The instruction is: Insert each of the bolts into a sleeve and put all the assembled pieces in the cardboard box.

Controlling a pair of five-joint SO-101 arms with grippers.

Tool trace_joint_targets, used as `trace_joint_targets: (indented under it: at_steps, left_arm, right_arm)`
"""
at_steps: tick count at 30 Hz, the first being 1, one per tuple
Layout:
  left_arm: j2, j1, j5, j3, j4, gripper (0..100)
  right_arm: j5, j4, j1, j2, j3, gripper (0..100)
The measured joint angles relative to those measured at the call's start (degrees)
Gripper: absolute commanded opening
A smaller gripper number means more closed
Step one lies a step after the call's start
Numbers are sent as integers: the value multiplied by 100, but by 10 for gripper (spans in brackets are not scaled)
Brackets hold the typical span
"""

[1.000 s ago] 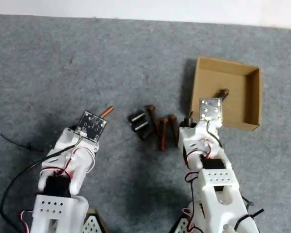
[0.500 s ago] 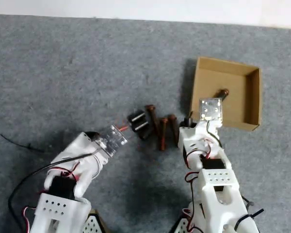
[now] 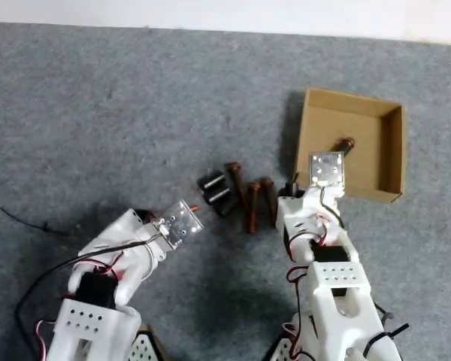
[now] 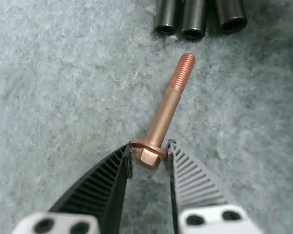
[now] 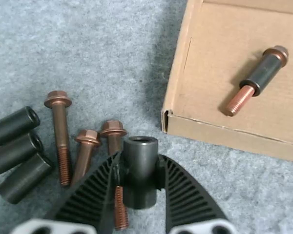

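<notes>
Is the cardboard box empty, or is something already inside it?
Not empty. One bolt pushed through a sleeve lies on the floor of the box.

Three sleeves (image 4: 193, 22) are cut off at the left wrist view's edge. In the high view, the assembled piece (image 3: 344, 144) in the cardboard box (image 3: 353, 101) is partly hidden by the right arm's wrist camera (image 3: 327, 170).
</notes>
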Motion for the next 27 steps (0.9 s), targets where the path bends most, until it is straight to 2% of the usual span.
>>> trace_joint_targets:
  at_steps: [5,8,15,23,27]
  left_arm:
    - [1248,-193,-141,-369,-404,6]
    - [2400,-466,9,-844,-782,6]
    - [4765,-501,246,-1785,-1275,6]
    - [5512,-501,255,-2119,-1363,24]
    - [5512,-501,264,-2127,-1363,152]
  right_arm:
    - [0,0,0,0,0,5]
    - [0,0,0,0,0,5]
    - [0,0,0,0,0,5]
    - [0,0,0,0,0,5]
    - [0,0,0,0,0,5]
